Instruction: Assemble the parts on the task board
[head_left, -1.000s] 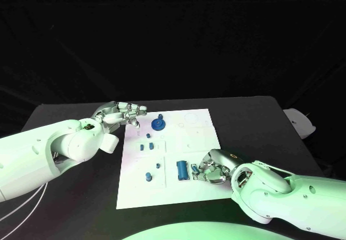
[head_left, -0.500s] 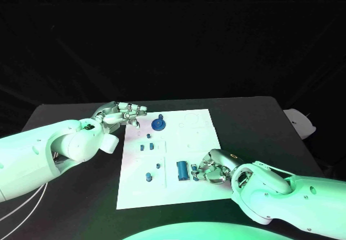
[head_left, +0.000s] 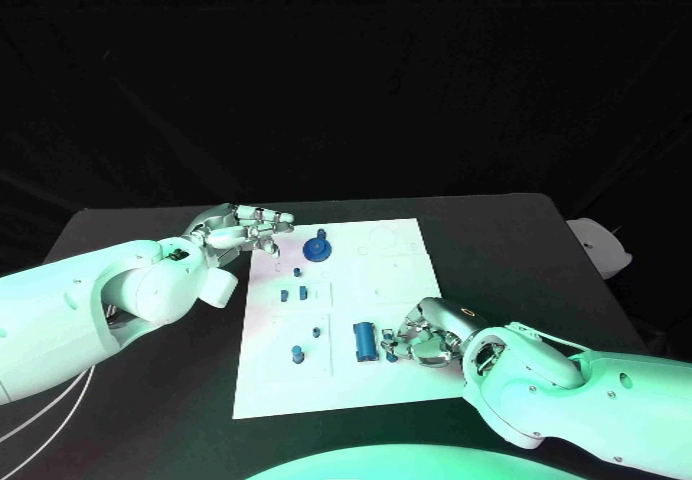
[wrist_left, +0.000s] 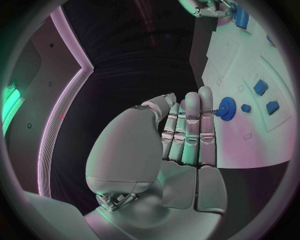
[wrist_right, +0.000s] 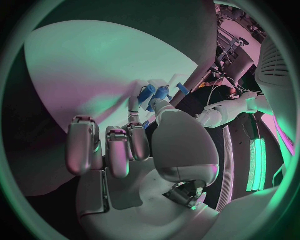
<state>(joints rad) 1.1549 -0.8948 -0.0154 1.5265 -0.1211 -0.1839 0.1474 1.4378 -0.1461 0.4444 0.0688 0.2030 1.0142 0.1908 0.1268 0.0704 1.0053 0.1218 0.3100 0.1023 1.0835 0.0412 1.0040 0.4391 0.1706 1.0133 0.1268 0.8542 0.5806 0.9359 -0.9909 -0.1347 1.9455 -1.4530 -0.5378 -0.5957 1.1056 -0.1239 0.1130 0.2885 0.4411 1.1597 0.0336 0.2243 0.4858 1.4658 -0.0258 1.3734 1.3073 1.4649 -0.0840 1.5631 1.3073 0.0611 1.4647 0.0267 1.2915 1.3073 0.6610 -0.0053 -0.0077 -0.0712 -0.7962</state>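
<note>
Here the flat white rectangular task board lies in the middle of the black table, carrying a scatter of small blue plastic parts: a round blue gear-like wheel near the far edge, several little blue pegs and blocks in the middle, and a longer blue cylindrical piece lying near the board's right side. The right hand hovers well above the board just beside that cylinder, its fingers curled in toward a small blue part; the right wrist view suggests a piece at the fingertips, but whether it is actually pinched I cannot tell. The left hand hovers at the board's far left corner, fingers straight and pressed side by side, holding nothing, with the wheel just past its fingertips. These parts look light, rigid and smooth, so they would likely slip or tip under a careless squeeze; a light pinch across the cylinder's middle, or on the wheel's rim, seems the safest hold.
</note>
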